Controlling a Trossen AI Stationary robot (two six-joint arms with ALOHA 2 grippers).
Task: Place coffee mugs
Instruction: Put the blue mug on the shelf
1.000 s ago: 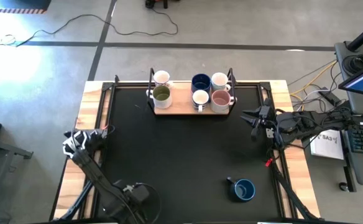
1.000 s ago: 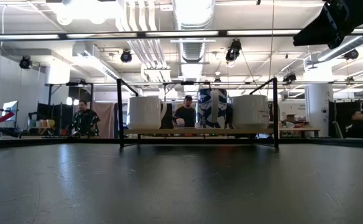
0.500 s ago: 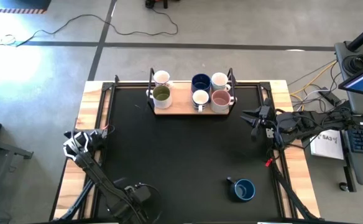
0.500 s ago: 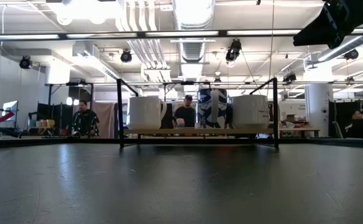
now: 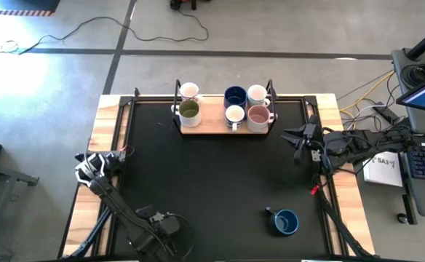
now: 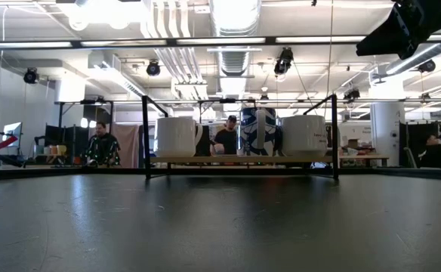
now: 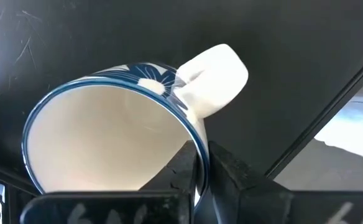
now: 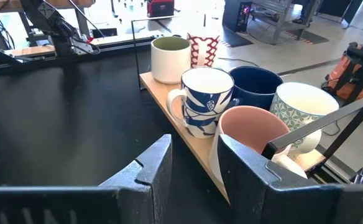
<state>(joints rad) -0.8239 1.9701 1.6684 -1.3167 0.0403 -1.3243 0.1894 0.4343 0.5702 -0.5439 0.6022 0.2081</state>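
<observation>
Legible text: "SA3" on white paper sheet (image 5: 384,167) beside table, right side. Nothing else readable.

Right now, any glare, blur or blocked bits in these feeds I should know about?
High view: bright glare patch on the floor at top left. Low view: backlit by ceiling lights, mugs on the tray read fine. Left wrist view: mug rim fills the frame, close and soft. Right wrist view: sharp, own fingers block the bottom.

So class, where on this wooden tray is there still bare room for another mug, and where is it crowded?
The wooden tray has a bare strip in its middle, between the olive mug and the small white mug. Its right end is crowded: dark blue mug, patterned white mug and pink mug stand packed together. The black mat in front lies mostly bare.
</observation>
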